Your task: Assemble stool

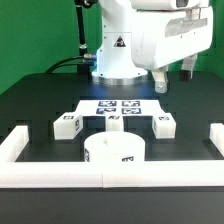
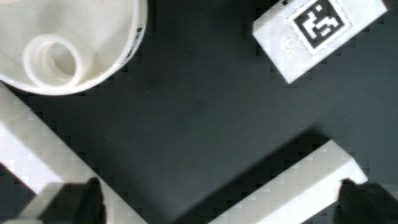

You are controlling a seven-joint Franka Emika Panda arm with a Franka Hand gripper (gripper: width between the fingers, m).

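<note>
Border rail (image 1: pixel 110 178) in front, then the seat (image 1: pixel 115 150) at lower centre, three legs (image 1: pixel 113 122) lying loose behind; the tool (image 1: pixel 172 78), upper right, hangs open and empty. Nothing looks joined yet.

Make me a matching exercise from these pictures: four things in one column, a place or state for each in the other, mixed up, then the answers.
Things
1. round seat
2. marker board
3. border rail
4. gripper

Places or states
A. open, raised, holding nothing
B. lying flat, beyond the row of legs in the exterior view
C. runs along the front and both sides of the work area
D. between the row of legs and the front stretch of rail

Pairs: 1-D, 2-B, 3-C, 4-A
</note>
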